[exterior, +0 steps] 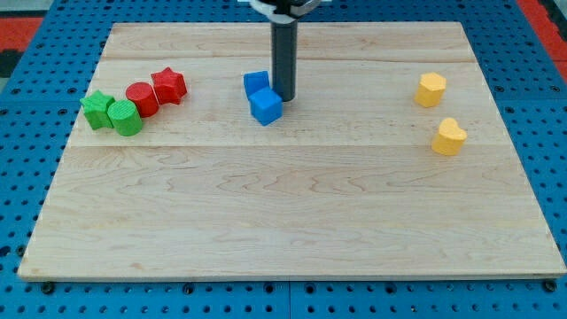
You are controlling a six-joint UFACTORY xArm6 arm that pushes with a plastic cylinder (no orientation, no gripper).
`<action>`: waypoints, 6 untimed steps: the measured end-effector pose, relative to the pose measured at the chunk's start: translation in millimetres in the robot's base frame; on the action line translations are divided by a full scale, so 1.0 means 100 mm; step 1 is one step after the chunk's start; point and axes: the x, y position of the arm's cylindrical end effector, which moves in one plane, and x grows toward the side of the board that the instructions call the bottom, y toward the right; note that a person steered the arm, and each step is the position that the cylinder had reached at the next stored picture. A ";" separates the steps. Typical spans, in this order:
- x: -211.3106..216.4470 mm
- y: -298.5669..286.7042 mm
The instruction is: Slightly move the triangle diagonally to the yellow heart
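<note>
Two blue blocks sit together at the board's upper middle. The front one is a blue cube (pixel 266 106). The one behind it, up and to the left, is a blue block (pixel 255 82) that looks like the triangle, though its shape is not plain. My tip (pixel 284 97) stands just right of both, touching or nearly touching the cube's upper right side. The yellow heart (pixel 449 136) lies far to the view's right, slightly lower than the blue blocks.
A yellow hexagon (pixel 431 89) sits above the heart. At the view's left are a red star (pixel 168 85), a red cylinder (pixel 141 98), a green cylinder (pixel 126 118) and a green star (pixel 97 109), bunched together. The wooden board (pixel 283 221) lies on a blue pegboard.
</note>
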 end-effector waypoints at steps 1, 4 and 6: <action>-0.01 0.10; -0.13 -0.75; -0.39 -0.62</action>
